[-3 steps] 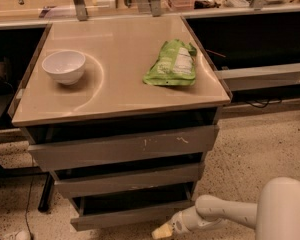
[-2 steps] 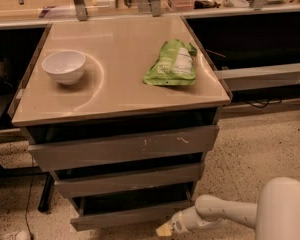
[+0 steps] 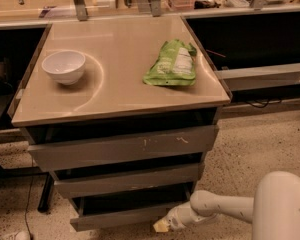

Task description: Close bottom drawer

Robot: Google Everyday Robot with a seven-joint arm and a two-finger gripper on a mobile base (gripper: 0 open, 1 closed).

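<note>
**Pincer at the front of the partly open bottom drawer**

A three-drawer grey cabinet stands at the centre of the view, under a beige tabletop [image 3: 120,91]. All three drawers are pulled out a little, in steps. The top drawer [image 3: 105,151] is the widest and bears white scratch marks. Below it is the middle drawer [image 3: 125,180]. The bottom drawer [image 3: 115,219], the narrowest, lies at 6 o'clock in the view, with a dark gap showing above its plain front.

The white arm [image 3: 222,207] enters from the rounded robot body [image 3: 282,206] at 4 o'clock and reaches leftward, low over the floor. Its pincer [image 3: 161,226], tipped in pale yellow, sits at 5 o'clock. It is at the right end of the bottom drawer's front and just beside it. Whether the two actually touch cannot be told, but the pincer is closed.

On the tabletop, a white bowl [image 3: 63,66] stands upright toward 10 o'clock. A green packet [image 3: 172,64] lies flat toward 2 o'clock, well apart from the bowl. The speckled floor [image 3: 260,144] extends to 3 o'clock of the cabinet, and a thin dark cable [image 3: 29,204] hangs at 8 o'clock.
</note>
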